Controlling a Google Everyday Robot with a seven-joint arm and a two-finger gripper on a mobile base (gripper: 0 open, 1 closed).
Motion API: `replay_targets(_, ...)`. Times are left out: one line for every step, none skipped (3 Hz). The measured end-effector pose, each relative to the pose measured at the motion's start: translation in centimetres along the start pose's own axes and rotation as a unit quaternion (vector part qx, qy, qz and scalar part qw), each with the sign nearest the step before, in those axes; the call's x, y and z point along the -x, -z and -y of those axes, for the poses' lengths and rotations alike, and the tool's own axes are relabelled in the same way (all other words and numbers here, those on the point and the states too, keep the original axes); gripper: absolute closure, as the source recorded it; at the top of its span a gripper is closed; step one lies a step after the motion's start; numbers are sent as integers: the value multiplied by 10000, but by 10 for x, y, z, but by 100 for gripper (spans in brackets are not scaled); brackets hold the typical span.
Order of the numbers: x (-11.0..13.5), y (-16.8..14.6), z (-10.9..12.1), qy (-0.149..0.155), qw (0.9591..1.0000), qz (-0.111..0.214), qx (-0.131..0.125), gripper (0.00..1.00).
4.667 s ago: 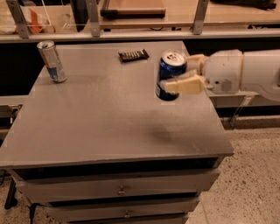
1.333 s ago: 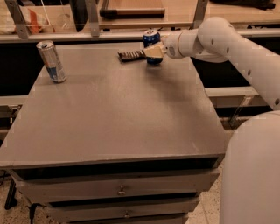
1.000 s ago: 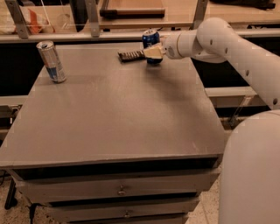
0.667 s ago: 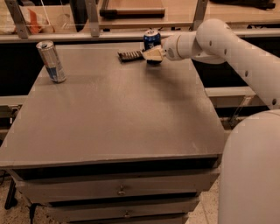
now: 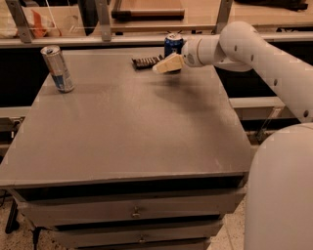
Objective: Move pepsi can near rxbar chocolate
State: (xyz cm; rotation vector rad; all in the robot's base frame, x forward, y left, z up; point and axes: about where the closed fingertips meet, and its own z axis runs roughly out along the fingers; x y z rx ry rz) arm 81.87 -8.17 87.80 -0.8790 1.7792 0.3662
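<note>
**Counter Layout and Gripper Position**

Grey counter [image 5: 127, 127] with drawers [image 5: 134, 213] beneath it fills most of the view. Wooden shelving [image 5: 195, 14] runs behind it. The white robot body [image 5: 281, 190] occupies the lower right. Its arm [image 5: 264, 53] reaches leftward over the counter's far right corner. The gripper [image 5: 168, 64] sits at the far edge, near the middle. Jaws: fully open. A slim silver-and-blue can [image 5: 57, 68] stands upright at the far left, well apart from the other items. The pepsi can [image 5: 173, 43] stands upright directly behind the gripper, which covers its lower part. The rxbar chocolate [image 5: 145, 61] lies flat just left of the pepsi can.
</note>
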Motion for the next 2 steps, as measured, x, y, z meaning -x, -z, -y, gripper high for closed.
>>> replay_targets(1,16,-8,99,9999,-28,126,0)
replay_targets(1,17,-8,101,9999,-30,129,0)
